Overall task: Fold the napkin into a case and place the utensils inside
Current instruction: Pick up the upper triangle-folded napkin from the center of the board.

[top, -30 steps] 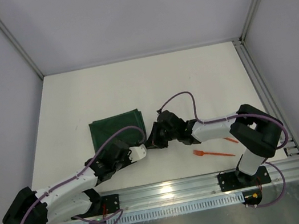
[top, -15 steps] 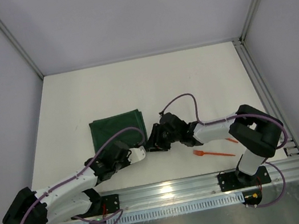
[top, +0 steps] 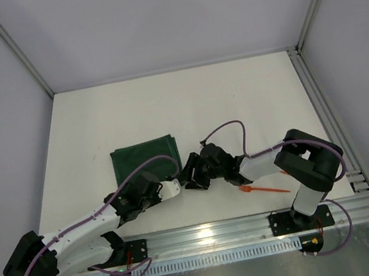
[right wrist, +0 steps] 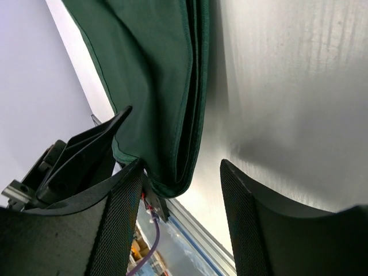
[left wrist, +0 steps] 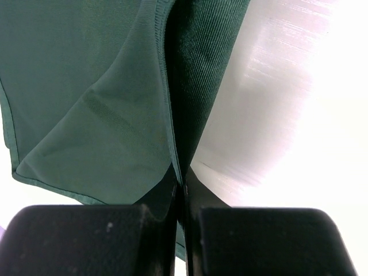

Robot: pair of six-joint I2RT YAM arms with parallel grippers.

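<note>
The dark green napkin (top: pixel 144 158) lies folded into a rectangle left of the table's middle. In the left wrist view my left gripper (left wrist: pixel 179 187) is shut on a hem of the napkin (left wrist: pixel 86 86), and that layer rises off the white table. From above, the left gripper (top: pixel 178 182) sits at the cloth's near right corner. My right gripper (top: pixel 188 174) is right beside it, open. Its jaws (right wrist: pixel 181 195) straddle the folded corner of the napkin (right wrist: pixel 155 75) without pinching it. One orange utensil, a fork (top: pixel 261 188), lies near the right arm. A second orange piece (top: pixel 285 172) peeks out from under that arm.
An aluminium rail (top: pixel 257 225) runs along the near edge with both arm bases on it. Another rail (top: pixel 322 106) borders the right side. White walls close off the back and sides of the table (top: pixel 164 106).
My right gripper has opened and let go of the cloth corner, shifting slightly toward the near edge. My left gripper has shut on the napkin's hem.
</note>
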